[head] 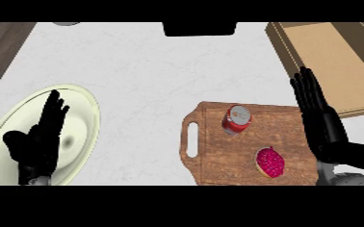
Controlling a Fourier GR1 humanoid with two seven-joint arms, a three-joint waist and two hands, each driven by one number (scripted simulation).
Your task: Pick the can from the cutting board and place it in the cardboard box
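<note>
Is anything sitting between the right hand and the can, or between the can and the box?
Nothing visible. The right hand is open beside the cutting board, with bare wood between it and the upright can. The pink donut lies nearer the viewer, off both paths. The cardboard box is open.

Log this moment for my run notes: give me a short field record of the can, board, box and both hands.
can: red can, upright on the cutting board
also on board: pink donut
cardboard box: open, upper right, no can inside
right hand: open, at board's right edge, apart from can
left hand: open, resting over the plate
task stage: can not yet picked
</note>
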